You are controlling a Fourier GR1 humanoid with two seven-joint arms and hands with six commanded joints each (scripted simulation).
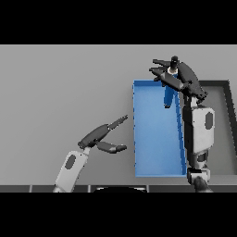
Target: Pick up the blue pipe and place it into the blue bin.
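Pipe — blue and upright — hangs over the far end of the bin, its lower end inside the bin's outline, so a release here should drop it in. The right hand is over the pipe's top; its fingers reach out to the left, and whether they clamp the pipe or merely touch it I cannot tell. A dark tray lies just beyond the bin on the right. The left hand hovers idle over the table, well left of the bin — fingers straight, thumb apart.
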